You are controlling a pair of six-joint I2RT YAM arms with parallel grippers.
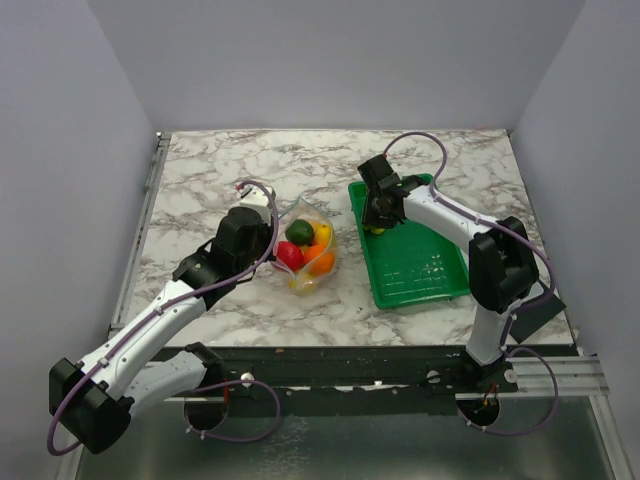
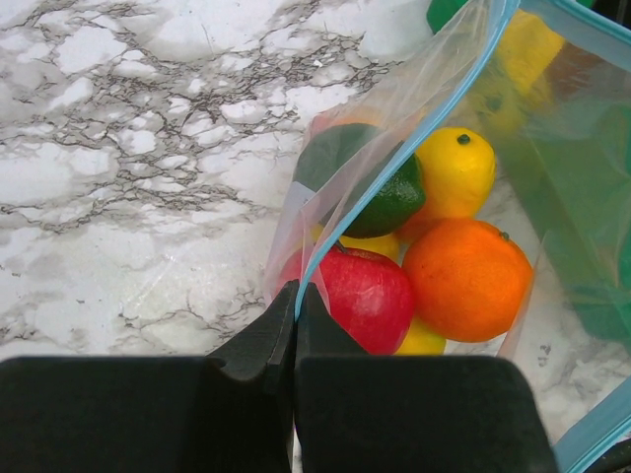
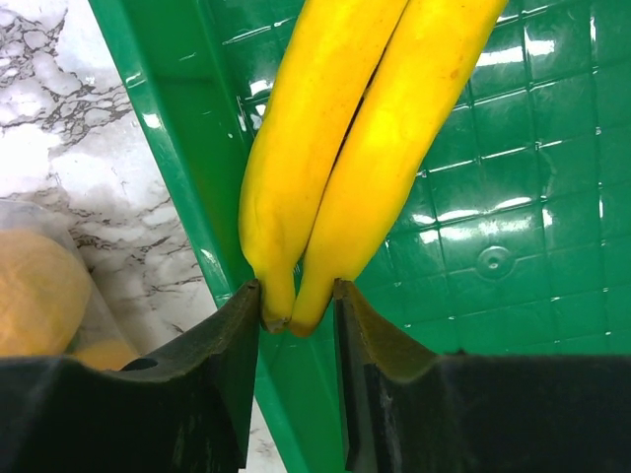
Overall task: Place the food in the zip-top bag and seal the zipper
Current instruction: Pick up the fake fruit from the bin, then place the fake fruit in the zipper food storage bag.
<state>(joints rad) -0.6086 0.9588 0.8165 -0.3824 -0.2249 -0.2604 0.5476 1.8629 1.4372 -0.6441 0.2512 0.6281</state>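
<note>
The clear zip-top bag [image 1: 306, 250] lies on the marble table between the arms, its mouth standing open. Inside it are a red fruit [image 2: 370, 296], an orange [image 2: 465, 279], a lemon [image 2: 455, 168] and a dark green fruit [image 2: 389, 202]. My left gripper [image 2: 297, 293] is shut on the bag's mouth edge, pinching the light blue zipper [image 2: 394, 168]. At the far-left corner of the green tray [image 3: 513, 197], my right gripper [image 3: 296, 291] has closed on the tips of the yellow banana bunch [image 3: 345, 128], with both fingers touching it.
The green ribbed tray [image 1: 420, 265] sits right of the bag, its left wall close beside my right gripper [image 1: 375, 222]. Grey walls enclose the table on three sides. The left arm [image 1: 170, 300] reaches in diagonally from the near left.
</note>
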